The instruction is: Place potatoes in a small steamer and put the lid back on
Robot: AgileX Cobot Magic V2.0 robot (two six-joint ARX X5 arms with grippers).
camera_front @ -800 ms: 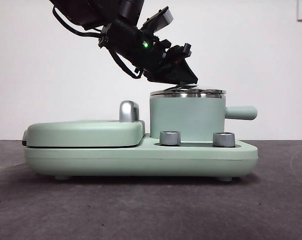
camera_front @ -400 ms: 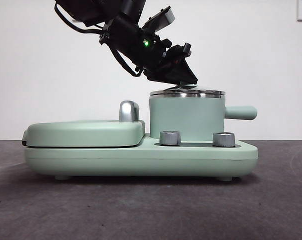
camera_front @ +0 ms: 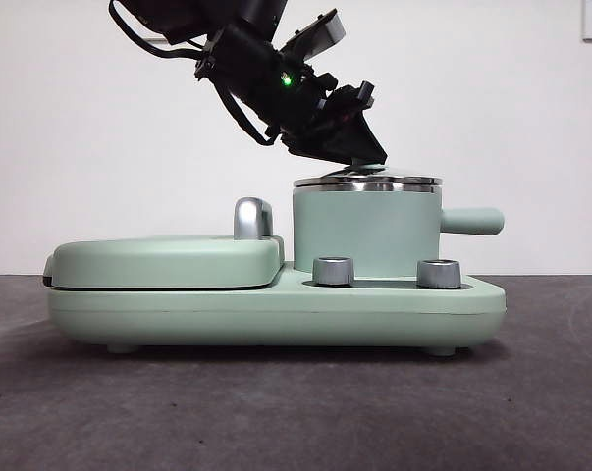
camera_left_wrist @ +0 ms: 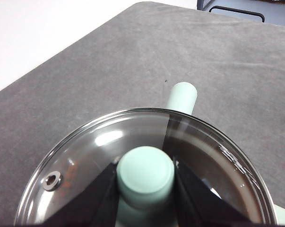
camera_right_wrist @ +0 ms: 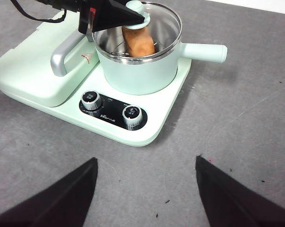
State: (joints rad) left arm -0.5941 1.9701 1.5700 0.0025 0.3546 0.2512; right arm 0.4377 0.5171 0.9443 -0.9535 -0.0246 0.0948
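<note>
The mint-green steamer (camera_front: 366,231) stands on the right half of its base. The glass lid (camera_front: 366,181) sits on the steamer's steel rim. In the right wrist view the orange-brown potato (camera_right_wrist: 140,42) shows inside the steamer (camera_right_wrist: 137,71) under the lid (camera_right_wrist: 166,21). My left gripper (camera_front: 369,157) reaches down from the upper left, its jaws closed on either side of the lid's green knob (camera_left_wrist: 145,172). My right gripper (camera_right_wrist: 147,163) is open and empty, over the table in front of the appliance.
The flat green griddle cover (camera_front: 168,260) with its chrome handle (camera_front: 253,218) lies to the left of the steamer. Two steel dials (camera_front: 334,271) (camera_front: 439,273) sit on the base's front. The steamer's side handle (camera_front: 472,221) sticks out to the right. The table is dark grey.
The left arm's upper part has risen slightly. Its jaws stay at the lid's knob and the lid stays on the steamer.
</note>
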